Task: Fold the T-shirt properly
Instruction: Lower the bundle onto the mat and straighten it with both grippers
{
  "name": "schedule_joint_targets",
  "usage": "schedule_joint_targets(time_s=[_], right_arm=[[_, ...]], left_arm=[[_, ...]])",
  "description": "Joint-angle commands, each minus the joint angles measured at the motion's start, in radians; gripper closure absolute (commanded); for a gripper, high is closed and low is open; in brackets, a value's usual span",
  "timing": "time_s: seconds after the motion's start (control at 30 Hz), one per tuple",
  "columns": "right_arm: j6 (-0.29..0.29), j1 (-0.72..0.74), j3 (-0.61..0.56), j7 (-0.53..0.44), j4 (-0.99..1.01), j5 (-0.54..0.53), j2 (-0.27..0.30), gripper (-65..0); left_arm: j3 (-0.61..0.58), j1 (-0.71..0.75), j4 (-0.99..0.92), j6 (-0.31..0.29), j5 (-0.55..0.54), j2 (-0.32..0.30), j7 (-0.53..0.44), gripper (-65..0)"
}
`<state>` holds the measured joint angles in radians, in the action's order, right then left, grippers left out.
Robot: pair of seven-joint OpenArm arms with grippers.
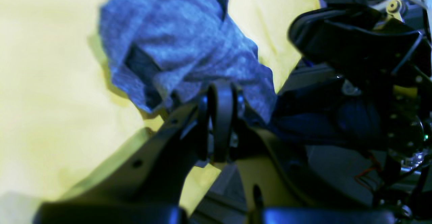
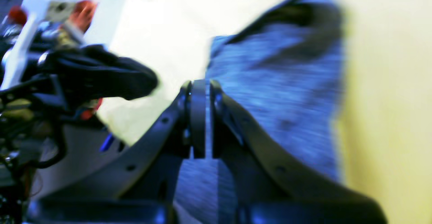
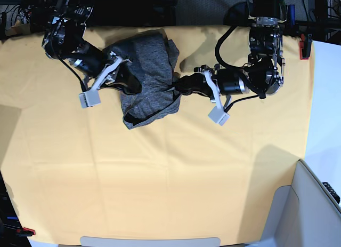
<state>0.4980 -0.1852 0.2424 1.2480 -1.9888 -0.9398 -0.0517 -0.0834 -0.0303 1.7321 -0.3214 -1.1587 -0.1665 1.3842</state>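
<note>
While the shirt (image 3: 149,76) lies bunched in a loose heap on the yellow cloth (image 3: 160,177) near the far edge of the table, both arms reach into it from opposite sides. From the base view, the right gripper (image 3: 133,86) meets the heap's left side and the left gripper (image 3: 178,88) meets its right edge, the two near each other across the fabric. Part of the shirt hangs up over the cloth between them, and a folded band trails along its near edge.

At the left wrist, the left gripper (image 1: 221,92) has its jaws pressed together on a pinch of grey knit, and the shirt (image 1: 182,48) rises in crumpled folds just beyond the tips. At the right wrist, the right gripper (image 2: 199,89) is likewise clamped tight, with the shirt (image 2: 276,92) lying against and past its right finger; the picture is blurred, but fabric shows running down between the fingers. The other arm's dark body (image 2: 101,72) sits to the left in that view
</note>
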Motion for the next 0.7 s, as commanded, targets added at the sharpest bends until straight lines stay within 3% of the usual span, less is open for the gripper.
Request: schedule_joint_targets(time_s=[0.0, 0.3, 0.67], right_arm=[[0.008, 0.006, -0.015, -0.023, -0.008, -0.02, 0.002, -1.1], [0.008, -0.003, -0.031, -0.02, 0.064, -0.002, 0.063, -1.1], [0.008, -0.003, -0.084, -0.018, 0.187, 0.084, 0.092, -1.1]], left_arm=[[-0.019, -0.009, 0.016, 0.0, -0.017, -0.006, -0.013, -0.1], [-0.194, -0.021, -0.065, 0.005, -0.016, -0.014, -0.127, -0.1], [-0.249, -0.142, -0.211, 0.003, 0.049, -0.021, -0.191, -0.1]])
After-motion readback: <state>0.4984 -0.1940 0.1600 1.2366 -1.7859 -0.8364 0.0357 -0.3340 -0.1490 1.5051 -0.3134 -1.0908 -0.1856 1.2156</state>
